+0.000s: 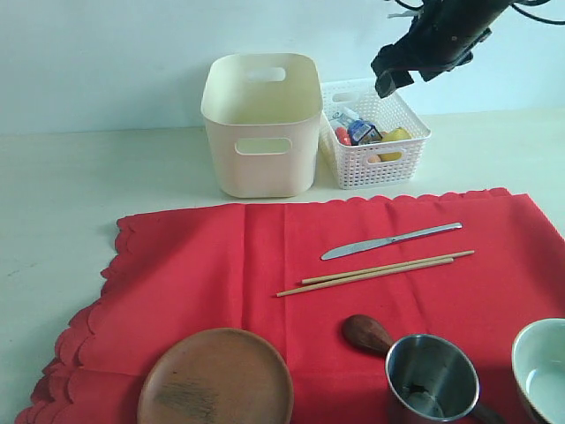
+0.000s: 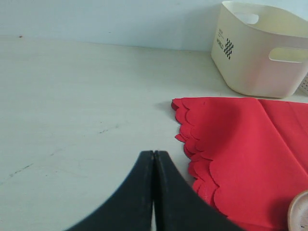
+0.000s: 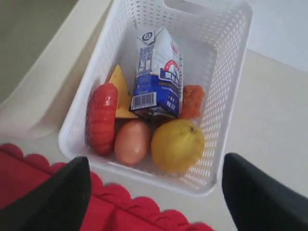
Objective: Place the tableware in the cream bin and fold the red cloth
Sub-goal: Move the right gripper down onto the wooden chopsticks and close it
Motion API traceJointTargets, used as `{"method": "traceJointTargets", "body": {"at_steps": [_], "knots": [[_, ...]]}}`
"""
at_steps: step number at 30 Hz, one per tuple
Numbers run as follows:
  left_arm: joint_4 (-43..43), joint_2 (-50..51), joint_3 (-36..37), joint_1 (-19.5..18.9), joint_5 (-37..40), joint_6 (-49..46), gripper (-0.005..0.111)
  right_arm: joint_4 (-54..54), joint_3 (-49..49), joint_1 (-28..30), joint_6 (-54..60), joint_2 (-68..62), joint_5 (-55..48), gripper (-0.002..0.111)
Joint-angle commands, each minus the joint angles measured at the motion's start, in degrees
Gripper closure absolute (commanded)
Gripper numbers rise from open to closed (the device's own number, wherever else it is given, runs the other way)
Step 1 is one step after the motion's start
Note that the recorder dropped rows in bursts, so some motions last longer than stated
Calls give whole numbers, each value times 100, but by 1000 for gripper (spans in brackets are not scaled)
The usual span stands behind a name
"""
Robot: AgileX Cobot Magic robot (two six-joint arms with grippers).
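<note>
The red cloth [image 1: 265,265] lies spread on the table. On it rest a silver knife [image 1: 391,240], a pair of chopsticks [image 1: 375,272], a dark wooden spoon [image 1: 368,334], a steel cup [image 1: 432,378], a pale bowl [image 1: 543,367] and a brown wooden plate [image 1: 216,378]. Behind the cloth stands the cream bin [image 1: 261,124], and nothing shows inside it. My right gripper [image 1: 388,78] hangs open above the white basket, nothing between its fingers [image 3: 67,192]. My left gripper [image 2: 154,155] is shut and empty, well above bare table beside the cloth's scalloped edge [image 2: 192,144].
A white lattice basket [image 1: 375,132] to the right of the cream bin holds a milk carton [image 3: 156,77], a lemon [image 3: 178,144], an egg [image 3: 132,141], a sausage [image 3: 101,118] and cheese [image 3: 120,91]. Pale tabletop [image 2: 72,106] stretches left of the cloth.
</note>
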State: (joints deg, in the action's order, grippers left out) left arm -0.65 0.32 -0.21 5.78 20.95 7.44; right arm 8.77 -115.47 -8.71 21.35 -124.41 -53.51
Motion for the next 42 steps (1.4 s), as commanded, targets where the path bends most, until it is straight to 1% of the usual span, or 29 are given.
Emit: {"method": "traceJointTargets", "body": {"at_steps": [1, 14, 19, 23, 37, 42], "knots": [[-10, -32, 21, -16, -43, 10, 107, -244, -46, 12, -211, 328, -534, 37], [-10, -32, 21, -16, -43, 10, 107, -458, -23, 12, -652, 1070, -1616, 37], [-10, -32, 21, -16, -43, 10, 107, -469, 311, 12, -663, 1470, -1645, 37], [-10, -32, 21, -16, -43, 10, 107, -472, 887, 12, -663, 1937, -1631, 37], [-10, -32, 21, -16, -43, 10, 107, -432, 3304, 12, -663, 3562, -661, 38], [-10, -32, 21, -16, -43, 10, 107, -259, 3987, 2, -579, 3917, -380, 38]]}}
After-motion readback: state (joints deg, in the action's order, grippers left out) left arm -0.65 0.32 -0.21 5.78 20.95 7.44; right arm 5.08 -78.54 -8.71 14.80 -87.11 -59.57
